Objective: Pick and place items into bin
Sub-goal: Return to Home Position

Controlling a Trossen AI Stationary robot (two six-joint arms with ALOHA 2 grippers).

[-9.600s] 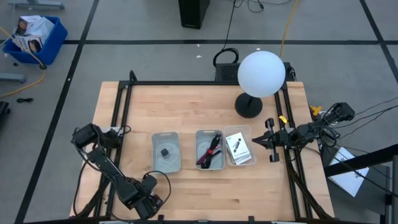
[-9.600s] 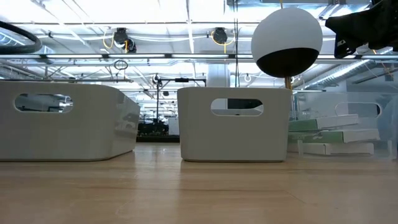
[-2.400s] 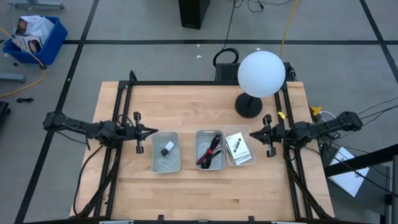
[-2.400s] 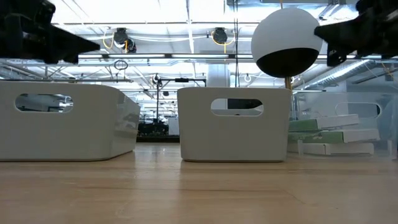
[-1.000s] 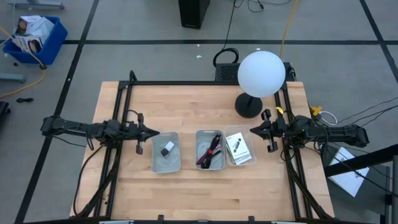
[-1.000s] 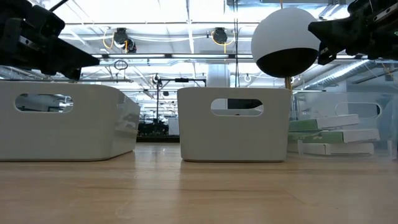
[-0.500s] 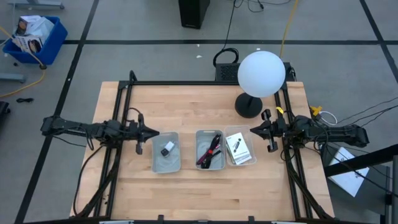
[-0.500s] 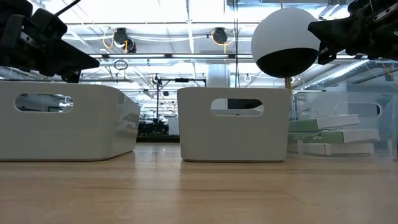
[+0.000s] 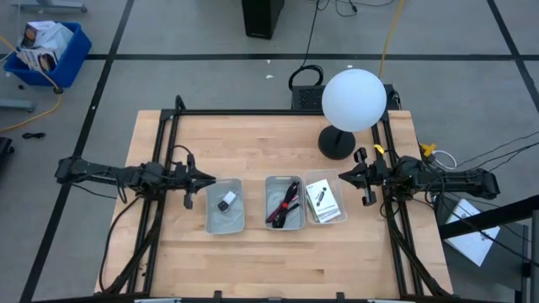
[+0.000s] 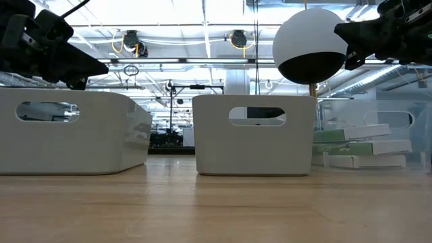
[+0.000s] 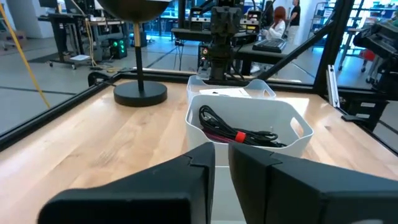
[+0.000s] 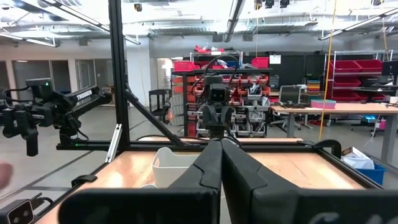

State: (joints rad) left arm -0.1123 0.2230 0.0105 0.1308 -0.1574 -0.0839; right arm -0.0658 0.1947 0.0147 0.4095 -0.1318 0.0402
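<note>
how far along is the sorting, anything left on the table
It looks done: the white block lies in the left grey bin, the black cable in the middle one, the printed cards in the right. The left gripper and right gripper hold nothing. No loose items show.

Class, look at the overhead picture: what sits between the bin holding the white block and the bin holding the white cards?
In the high view, a third bin sits between them, holding the black cable and dark-red strap.

A wooden tabletop [image 9: 253, 143] is seen, framed by black rails. Three bins [image 9: 224, 205] [image 9: 284, 202] [image 9: 323, 197] are set in a row near its middle, and a globe lamp's base [image 9: 336, 142] is placed behind them.
</note>
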